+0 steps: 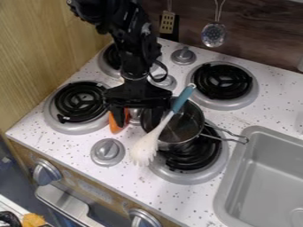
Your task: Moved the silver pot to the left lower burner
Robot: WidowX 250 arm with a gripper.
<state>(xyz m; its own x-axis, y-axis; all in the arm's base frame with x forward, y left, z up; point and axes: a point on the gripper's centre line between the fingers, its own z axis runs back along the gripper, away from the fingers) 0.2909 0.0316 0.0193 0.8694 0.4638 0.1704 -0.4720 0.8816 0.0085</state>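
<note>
Sink: cut off by right and bottom edges
Orange thing: partly hidden by claw
Pot: partly covered by spoon
Arm: cut off at top

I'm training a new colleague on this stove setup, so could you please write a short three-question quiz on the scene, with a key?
1. Which thing crosses over the silver pot in this view?
A) the slotted spatula
B) the blue-handled utensil
C) the perforated ladle
2. True or false: as the camera sees it, the silver pot is at the left lower burner.
3. Fill in the number: there are ___ coil burners in view on the speckled counter.

Key: 1. B; 2. False; 3. four
</note>
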